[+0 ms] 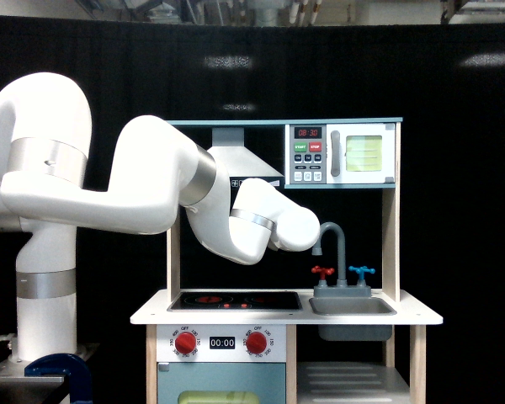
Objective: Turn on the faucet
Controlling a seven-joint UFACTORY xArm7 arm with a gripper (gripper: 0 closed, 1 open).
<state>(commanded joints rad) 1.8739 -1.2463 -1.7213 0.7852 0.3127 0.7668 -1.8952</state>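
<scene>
Item: faucet (337, 252), grey toy tap w/ gooseneck spout, upright at back of sink (353, 307), on worktop (421, 318) of toy kitchen. Long axis vertical; spout curls over toward exterior view's left.

Handles: red handle (323, 272) just left of faucet stem, blue handle (361, 271) just right of it (exterior view's sides). Both cross-shaped, on short posts, apart from arm.

Arm: white xArm, wrist end (299, 227) up-left of faucet, near spout tip, above red handle. Claw itself not seen, hidden behind wrist housing; can't tell if fingers apart or together. Nothing visibly held.

Key relation: red handle lies down and slightly right of wrist end, so it's the nearer handle; blue sits beyond faucet stem.

Room: open gap btwn wrist and sink. Spout arch crowds the path on faucet's left; wooden post (397, 244) well right of faucet, microwave shelf (341, 153) above. Stovetop (236, 300) left of sink, clear of arm.

Judgement: approach to red handle needs descent alongside spout w/o clipping it.
</scene>
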